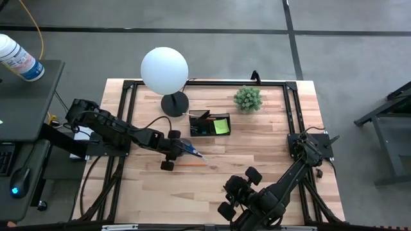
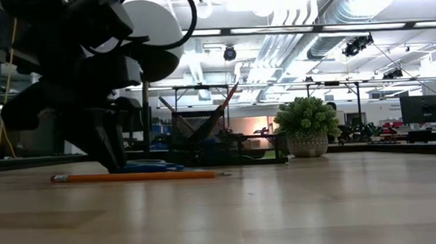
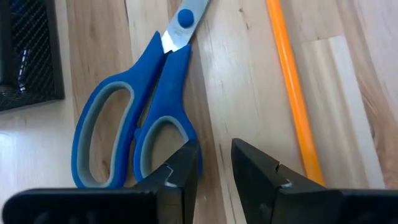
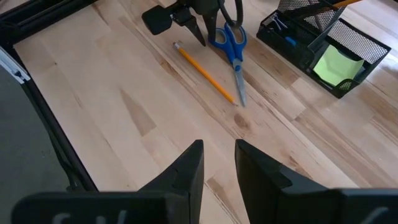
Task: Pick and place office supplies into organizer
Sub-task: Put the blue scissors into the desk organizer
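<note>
two arms share the wooden table [image 1: 257,138]; the right gripper [image 4: 217,163] waits near the front edge, fingers slightly apart, empty. the organizer [image 1: 210,123] stands mid-table. the left gripper [image 3: 214,167], narrowly parted, hovers between scissors [image 3: 140,118] and pencil [image 3: 292,93], pinching nothing.

Grey floor [image 1: 257,16], ceiling ducts [image 2: 302,13]
</note>
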Action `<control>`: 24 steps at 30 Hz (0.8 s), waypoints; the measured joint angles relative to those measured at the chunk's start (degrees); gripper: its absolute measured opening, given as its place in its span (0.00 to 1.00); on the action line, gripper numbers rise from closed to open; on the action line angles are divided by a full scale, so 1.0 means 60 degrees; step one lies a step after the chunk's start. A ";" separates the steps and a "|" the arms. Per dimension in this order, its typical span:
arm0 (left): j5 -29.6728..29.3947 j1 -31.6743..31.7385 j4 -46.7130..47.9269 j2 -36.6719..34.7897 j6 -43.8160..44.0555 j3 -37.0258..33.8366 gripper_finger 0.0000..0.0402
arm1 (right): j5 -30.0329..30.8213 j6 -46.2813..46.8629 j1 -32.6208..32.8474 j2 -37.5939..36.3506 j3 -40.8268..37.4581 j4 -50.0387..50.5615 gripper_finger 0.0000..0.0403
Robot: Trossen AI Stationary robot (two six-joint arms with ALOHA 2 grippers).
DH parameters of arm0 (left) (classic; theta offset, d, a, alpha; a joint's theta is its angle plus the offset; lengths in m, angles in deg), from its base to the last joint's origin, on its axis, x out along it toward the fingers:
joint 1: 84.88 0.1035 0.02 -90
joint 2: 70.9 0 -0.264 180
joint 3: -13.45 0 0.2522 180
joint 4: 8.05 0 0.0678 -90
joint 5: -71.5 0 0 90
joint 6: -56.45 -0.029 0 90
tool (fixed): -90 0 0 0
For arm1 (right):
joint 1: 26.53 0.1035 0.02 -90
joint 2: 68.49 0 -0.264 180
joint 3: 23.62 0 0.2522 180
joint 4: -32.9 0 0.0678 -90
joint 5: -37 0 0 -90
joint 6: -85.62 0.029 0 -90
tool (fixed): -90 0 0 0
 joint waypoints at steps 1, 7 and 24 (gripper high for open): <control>0.0016 0.0000 0.0020 0.0004 0.0004 0.0036 0.21 | -0.0004 0.0000 0.0000 0.0000 0.0000 0.0000 0.20; -0.0008 0.0000 0.0234 0.0004 0.0011 0.0390 0.21 | -0.0007 0.0000 0.0000 0.0000 0.0000 0.0000 0.20; -0.1730 0.0139 0.0816 0.0004 -0.0860 0.0506 0.21 | -0.0014 0.0000 0.0000 0.0000 0.0000 -0.0004 0.20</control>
